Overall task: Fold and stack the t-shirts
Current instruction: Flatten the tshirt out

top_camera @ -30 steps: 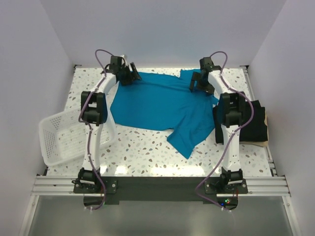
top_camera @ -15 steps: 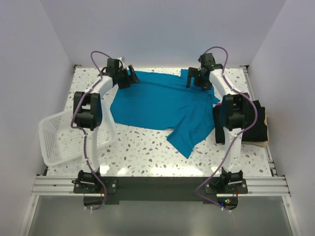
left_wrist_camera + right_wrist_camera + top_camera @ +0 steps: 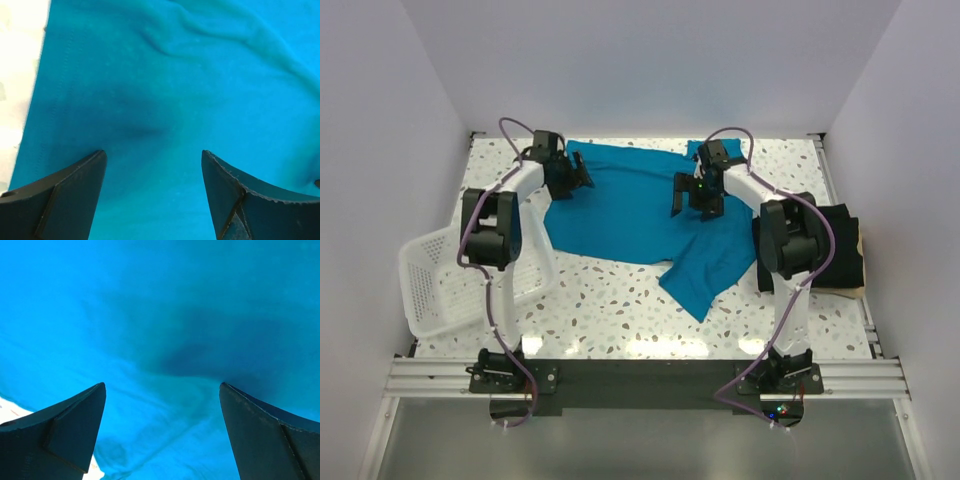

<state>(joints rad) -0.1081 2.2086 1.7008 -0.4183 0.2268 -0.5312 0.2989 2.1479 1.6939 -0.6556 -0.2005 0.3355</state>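
Observation:
The teal-blue t-shirt [image 3: 630,210] lies spread, with wrinkles, across the far middle of the table, one part trailing toward the near side. My left gripper [image 3: 582,182] hovers open over its far left part; in the left wrist view [image 3: 154,155] only teal cloth [image 3: 165,75] shows between the fingers, nothing pinched. My right gripper [image 3: 680,205] stands open over the shirt's right middle, and its wrist view [image 3: 162,386] shows creased teal cloth [image 3: 165,300] below. The black t-shirt [image 3: 842,245] lies folded at the right edge, partly hidden by the right arm.
A white mesh basket [image 3: 430,285] sits tilted at the table's left edge beside the left arm. Bare speckled tabletop [image 3: 610,305] lies between the shirt and the arm bases. Walls close in the table at the back and both sides.
Both grippers have drawn back from the shirt's far edge. The right one swung left and nearer over the cloth; the left shifted slightly nearer. The far edge of the shirt now lies uncovered.

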